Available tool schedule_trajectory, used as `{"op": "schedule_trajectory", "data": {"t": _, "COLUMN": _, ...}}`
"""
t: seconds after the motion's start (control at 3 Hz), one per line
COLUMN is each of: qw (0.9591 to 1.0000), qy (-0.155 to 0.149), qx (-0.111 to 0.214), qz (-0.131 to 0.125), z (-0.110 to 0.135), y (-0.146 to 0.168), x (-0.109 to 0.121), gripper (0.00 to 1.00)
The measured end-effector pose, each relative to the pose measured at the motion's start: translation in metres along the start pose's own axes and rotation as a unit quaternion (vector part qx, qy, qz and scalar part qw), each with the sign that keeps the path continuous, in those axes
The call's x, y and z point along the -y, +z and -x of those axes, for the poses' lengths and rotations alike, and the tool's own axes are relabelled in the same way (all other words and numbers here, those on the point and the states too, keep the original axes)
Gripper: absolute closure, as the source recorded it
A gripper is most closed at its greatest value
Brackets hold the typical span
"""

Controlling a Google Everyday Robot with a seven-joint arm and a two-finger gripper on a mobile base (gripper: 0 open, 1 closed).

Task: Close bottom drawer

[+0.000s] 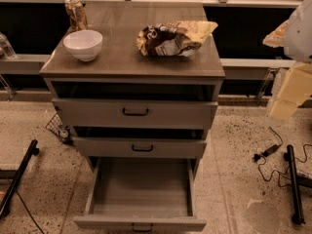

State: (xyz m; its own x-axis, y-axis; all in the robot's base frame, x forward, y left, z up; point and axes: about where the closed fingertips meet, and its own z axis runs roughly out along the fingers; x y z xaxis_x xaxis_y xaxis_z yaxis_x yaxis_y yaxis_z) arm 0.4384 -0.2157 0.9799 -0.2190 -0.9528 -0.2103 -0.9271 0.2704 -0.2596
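Observation:
The bottom drawer (140, 222) is pulled far out of the grey-brown cabinet (131, 62) toward me, and its inside is empty. Its small black handle (142, 226) sits at the lower edge of the view. The middle drawer (141, 148) and the top drawer (134, 112) above it each stand slightly out. My gripper (288, 89) shows as pale yellow and white parts at the right edge, level with the top drawer. It is well to the right of the cabinet and touches nothing.
On the cabinet top stand a white bowl (83, 44), a crumpled snack bag (173, 37) and a can (75, 12). A cable with a plug (271, 151) and a black stand leg (294, 184) lie on the speckled floor at right. Another black leg (17, 177) is at left.

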Motion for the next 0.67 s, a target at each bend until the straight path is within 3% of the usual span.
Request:
{"op": "schedule_trajectory", "data": {"t": 0.33, "qw": 1.0, "qy": 0.0, "qx": 0.003, "qz": 0.003, "z": 0.0, "y": 0.005, "x": -0.002, "gripper": 0.0}}
{"op": "schedule_trajectory", "data": {"t": 0.67, "qw": 0.9995, "qy": -0.001, "qx": 0.019, "qz": 0.023, "z": 0.001, "y": 0.036, "x": -0.013, "gripper": 0.0}}
